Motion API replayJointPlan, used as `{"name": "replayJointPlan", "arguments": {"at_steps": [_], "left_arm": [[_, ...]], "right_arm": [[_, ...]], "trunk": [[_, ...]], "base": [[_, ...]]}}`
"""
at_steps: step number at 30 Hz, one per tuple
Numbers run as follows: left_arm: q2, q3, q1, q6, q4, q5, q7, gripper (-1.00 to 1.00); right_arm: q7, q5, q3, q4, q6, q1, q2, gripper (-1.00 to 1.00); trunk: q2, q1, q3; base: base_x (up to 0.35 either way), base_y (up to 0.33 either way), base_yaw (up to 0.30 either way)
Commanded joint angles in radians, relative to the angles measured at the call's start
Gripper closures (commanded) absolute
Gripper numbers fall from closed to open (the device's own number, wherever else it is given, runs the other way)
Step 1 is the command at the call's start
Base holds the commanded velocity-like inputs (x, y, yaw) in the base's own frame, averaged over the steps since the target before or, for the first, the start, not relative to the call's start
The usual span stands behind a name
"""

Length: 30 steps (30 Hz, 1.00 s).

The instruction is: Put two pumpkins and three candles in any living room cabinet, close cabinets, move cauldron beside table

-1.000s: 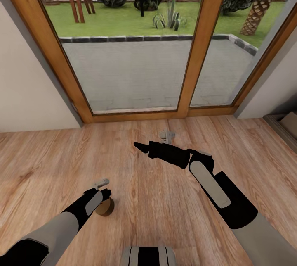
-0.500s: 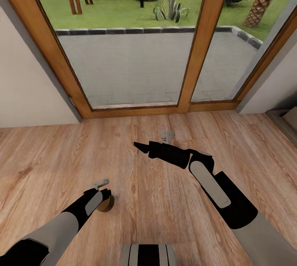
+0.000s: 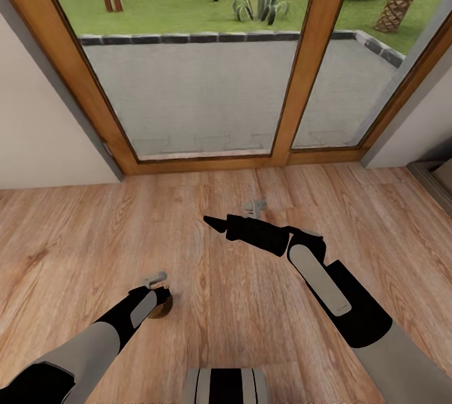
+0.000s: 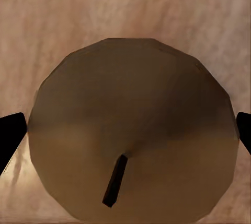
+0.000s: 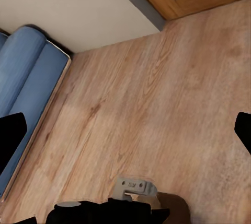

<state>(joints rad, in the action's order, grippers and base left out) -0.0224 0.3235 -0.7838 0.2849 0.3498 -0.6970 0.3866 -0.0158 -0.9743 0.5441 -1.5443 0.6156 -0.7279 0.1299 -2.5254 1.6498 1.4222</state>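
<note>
Our left gripper [image 3: 160,303] grips a candle [image 3: 162,307] above the wood floor [image 3: 75,234]. In the left wrist view the candle [image 4: 130,130], wick [image 4: 115,181] visible, sits between both black fingertips [image 4: 11,135]. Our right gripper [image 3: 216,224] hovers over the floor before the glass door [image 3: 201,96]; its fingertips [image 5: 10,135] are spread wide. A blue sofa [image 5: 26,104] stands against the wall.

Bare wood-plank floor [image 3: 251,329] beneath candle [image 3: 163,307]

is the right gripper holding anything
No, the right gripper has wide-apart fingertips with bare wooden floor between them.
</note>
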Motion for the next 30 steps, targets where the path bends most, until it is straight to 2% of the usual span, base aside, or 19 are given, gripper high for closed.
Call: {"name": "replayJointPlan", "arguments": {"at_steps": [1, 10, 30], "left_arm": [[-0.001, 0.008, 0.000, 0.003, 0.003, -0.012, 0.006, -1.00], [0.015, 0.011, 0.000, -0.004, 0.003, -0.011, 0.006, -1.00], [0.015, 0.011, 0.000, -0.007, 0.003, -0.012, 0.007, -1.00]], "right_arm": [[-0.002, 0.000, 0.000, 0.000, 0.003, -0.001, 0.001, -1.00], [-0.001, 0.000, 0.000, 0.001, 0.003, -0.001, 0.001, -1.00], [-0.001, 0.000, 0.000, 0.001, 0.001, -0.001, 0.001, -1.00]], "trunk": [[0.000, 0.000, 0.001], [0.000, 0.000, 0.001], [0.000, 0.000, 0.001]], "base": [[0.000, 0.000, 0.000], [0.000, 0.000, 0.000], [0.000, 0.000, 0.000]]}}
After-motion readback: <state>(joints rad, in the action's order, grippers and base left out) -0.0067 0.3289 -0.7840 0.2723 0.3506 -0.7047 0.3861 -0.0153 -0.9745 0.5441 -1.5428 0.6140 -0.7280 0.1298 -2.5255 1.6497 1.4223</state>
